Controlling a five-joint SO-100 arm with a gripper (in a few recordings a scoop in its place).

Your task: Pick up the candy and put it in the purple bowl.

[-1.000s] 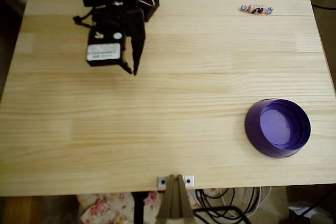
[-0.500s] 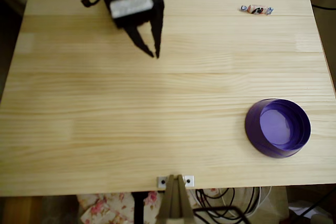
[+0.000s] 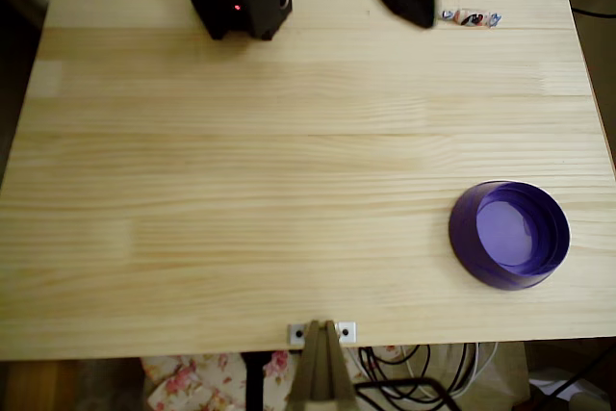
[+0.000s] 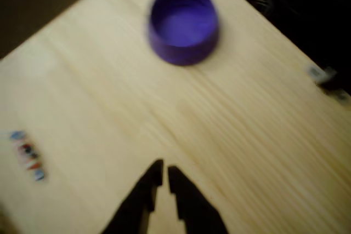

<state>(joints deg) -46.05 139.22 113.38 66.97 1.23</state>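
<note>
The table is seen from overhead with the purple bowl at about 4 o'clock, empty. The candy lies at 1 o'clock, untouched. The approach step is judged in hand. The gripper, nearly closed and empty, must be opened over the candy.

Purple bowl, blue-ended peach candy, black tool, pale striped-grain wooden table.

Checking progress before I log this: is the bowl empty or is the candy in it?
Empty. The bowl shows a bare lilac bottom, and the candy lies on the table near its far edge.
</note>
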